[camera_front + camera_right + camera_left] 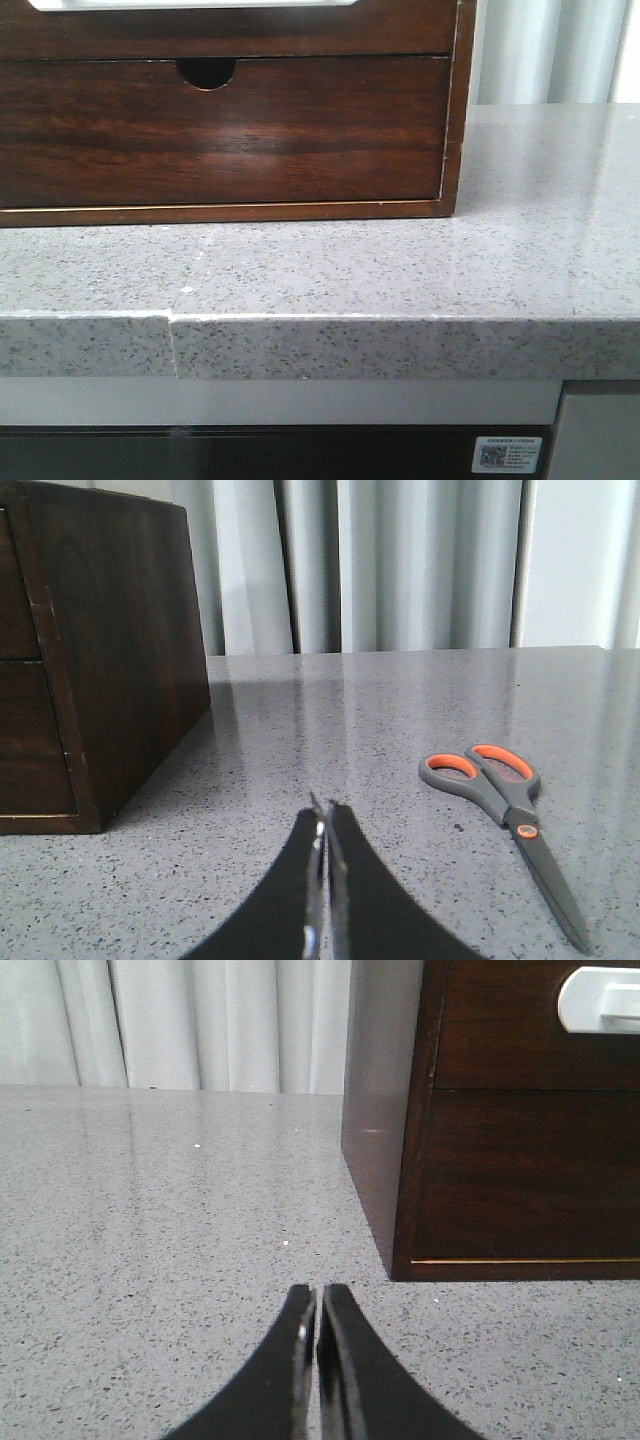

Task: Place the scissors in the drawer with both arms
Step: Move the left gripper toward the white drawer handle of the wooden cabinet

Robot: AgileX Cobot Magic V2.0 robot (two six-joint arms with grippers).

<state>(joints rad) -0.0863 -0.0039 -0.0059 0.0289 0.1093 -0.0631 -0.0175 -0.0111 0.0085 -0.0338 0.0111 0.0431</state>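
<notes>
The grey scissors (503, 792) with orange-lined handles lie flat on the speckled grey counter, shown only in the right wrist view, blades pointing toward the camera. My right gripper (325, 808) is shut and empty, low over the counter between the scissors and the wooden cabinet's side (120, 650). The drawer (250, 30) is the closed upper dark brown front with a white handle (600, 1000); it also shows in the left wrist view (500, 1030). My left gripper (319, 1295) is shut and empty, just off the cabinet's other front corner. Neither gripper shows in the front view.
Below the drawer is a second closed drawer front (250, 130) with a semicircular finger notch (206, 72). The counter's front edge (350, 320) runs across the front view, with a seam (172, 345) at the left. Pale curtains (400, 570) hang behind the counter.
</notes>
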